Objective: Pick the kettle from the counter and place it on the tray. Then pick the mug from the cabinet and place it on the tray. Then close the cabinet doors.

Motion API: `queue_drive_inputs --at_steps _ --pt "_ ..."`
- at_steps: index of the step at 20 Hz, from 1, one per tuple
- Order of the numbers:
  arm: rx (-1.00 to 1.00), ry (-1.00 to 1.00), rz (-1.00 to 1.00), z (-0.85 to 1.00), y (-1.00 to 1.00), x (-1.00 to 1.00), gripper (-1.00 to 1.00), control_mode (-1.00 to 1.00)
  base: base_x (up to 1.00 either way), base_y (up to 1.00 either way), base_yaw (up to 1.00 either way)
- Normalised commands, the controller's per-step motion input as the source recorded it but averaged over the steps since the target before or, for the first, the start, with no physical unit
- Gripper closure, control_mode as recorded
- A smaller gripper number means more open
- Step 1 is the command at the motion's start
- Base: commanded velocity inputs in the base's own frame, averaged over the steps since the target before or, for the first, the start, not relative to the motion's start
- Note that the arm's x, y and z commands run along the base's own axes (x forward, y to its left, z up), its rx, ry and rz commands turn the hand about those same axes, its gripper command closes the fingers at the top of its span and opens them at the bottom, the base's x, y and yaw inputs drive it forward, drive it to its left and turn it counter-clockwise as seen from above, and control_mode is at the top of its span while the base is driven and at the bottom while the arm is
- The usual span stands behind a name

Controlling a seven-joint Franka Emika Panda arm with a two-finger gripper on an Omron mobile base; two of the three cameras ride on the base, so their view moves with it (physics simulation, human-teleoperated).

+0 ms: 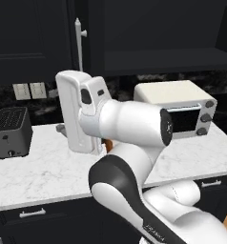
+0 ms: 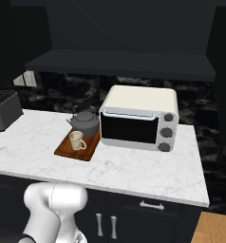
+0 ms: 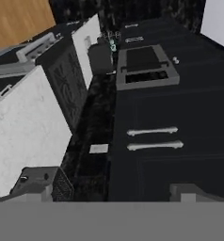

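The dark grey kettle (image 2: pixel 85 122) and the cream mug (image 2: pixel 77 140) both stand on the reddish-brown tray (image 2: pixel 66 151), which lies on the white counter (image 2: pixel 134 166) left of the toaster oven. Above them the black cabinet (image 2: pixel 119 64) shows its dark inner shelf. Its left door stands swung out, seen edge-on with its long silver handle (image 1: pixel 78 43). My gripper (image 1: pixel 63 127) hangs open and holds nothing, just below that handle and over the counter (image 1: pixel 39 171). The arm hides the tray in the left base view.
A cream toaster oven (image 2: pixel 138 118) sits right of the tray. A dark toaster (image 1: pixel 10 131) stands at the counter's left end. Two silver bar handles (image 3: pixel 154 139) lie side by side on black cabinet fronts in the hand view. Wall outlets (image 1: pixel 29 90) sit behind.
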Motion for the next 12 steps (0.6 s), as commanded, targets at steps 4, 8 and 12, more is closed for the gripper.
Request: queue_drive_inputs --at_steps 4,8,12 --pt "-0.06 0.18 -0.15 -0.06 -0.21 0.33 -1.00 -1.00 0.00 0.00 0.00" --pt "-0.05 0.10 -0.16 -0.01 -0.19 0.32 -1.00 -1.00 0.00 0.00 0.00" --pt "-0.04 0.05 -0.21 0.00 -0.33 0.42 -1.00 -1.00 0.00 0.00 0.00"
